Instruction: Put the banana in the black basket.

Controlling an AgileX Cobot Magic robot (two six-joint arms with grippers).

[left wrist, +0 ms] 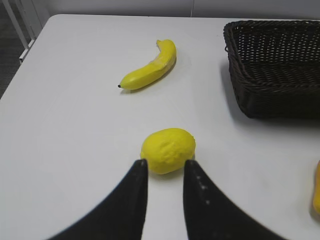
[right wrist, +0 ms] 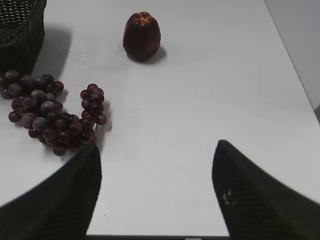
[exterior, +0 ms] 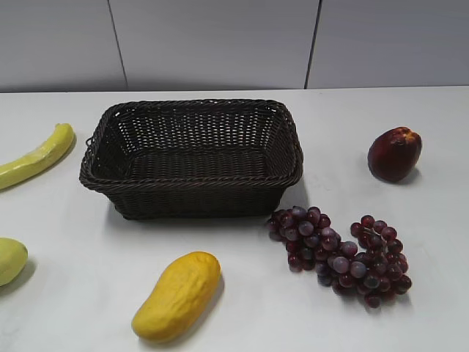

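Left gripper (left wrist: 163, 167): high over table, fingers slightly parted, nothing between them, tips well above and short of a rounded yellow fruit (left wrist: 167, 150). Right gripper (right wrist: 157, 152): spread wide, nothing held. Banana (exterior: 35, 156): on table, left of black basket (exterior: 192, 158), apart. No readable writing.

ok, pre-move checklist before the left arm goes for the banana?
1. Banana lying free on the table: ok.
2. Black basket empty, room for it: ok.
3. Left gripper empty, jaws slightly apart: ok.
4. Left gripper aimed at the banana: not ok, the rounded yellow fruit sits well below and beyond its fingertips.
5. Right gripper open, apart from the grapes and the dark red fruit: ok.
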